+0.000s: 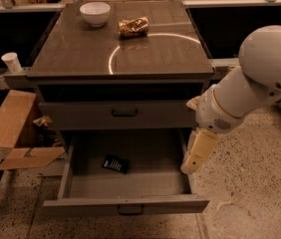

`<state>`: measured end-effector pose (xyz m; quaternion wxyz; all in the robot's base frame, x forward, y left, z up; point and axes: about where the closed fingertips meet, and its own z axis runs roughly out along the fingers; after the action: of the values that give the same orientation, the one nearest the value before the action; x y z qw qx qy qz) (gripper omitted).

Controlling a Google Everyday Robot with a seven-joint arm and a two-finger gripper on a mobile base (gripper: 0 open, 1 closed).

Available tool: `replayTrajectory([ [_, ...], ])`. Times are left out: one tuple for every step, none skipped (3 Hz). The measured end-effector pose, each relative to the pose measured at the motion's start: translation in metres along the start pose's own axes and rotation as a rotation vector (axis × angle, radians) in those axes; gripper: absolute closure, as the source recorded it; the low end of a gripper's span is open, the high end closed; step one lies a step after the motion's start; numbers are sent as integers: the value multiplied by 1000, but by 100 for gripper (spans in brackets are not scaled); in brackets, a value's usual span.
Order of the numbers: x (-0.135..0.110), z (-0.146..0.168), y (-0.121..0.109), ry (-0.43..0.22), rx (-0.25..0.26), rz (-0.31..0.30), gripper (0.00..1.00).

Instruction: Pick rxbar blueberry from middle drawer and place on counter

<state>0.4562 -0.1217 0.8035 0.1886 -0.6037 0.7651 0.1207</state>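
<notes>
The rxbar blueberry [115,164], a small dark flat wrapper, lies on the grey floor of the open middle drawer [130,183], left of its centre. The drawer is pulled out from the front of the grey cabinet. The counter [80,54] is the glossy brown-grey top with a bright curved reflection. My gripper [191,165] hangs from the white arm [250,93] and points down over the drawer's right wall, well to the right of the bar and apart from it.
A white bowl [94,13] and a crinkly tan snack bag [133,27] sit at the back of the counter. A closed drawer front [124,113] is above the open one. Cardboard [16,133] lies on the floor to the left, and a paper cup [12,61] stands beyond it.
</notes>
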Motion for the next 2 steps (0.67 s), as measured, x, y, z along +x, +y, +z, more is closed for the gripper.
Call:
replayTrajectory([
  [6,26,1,-46,3,-9,0],
  [16,107,5,-78,-36,-19,0],
])
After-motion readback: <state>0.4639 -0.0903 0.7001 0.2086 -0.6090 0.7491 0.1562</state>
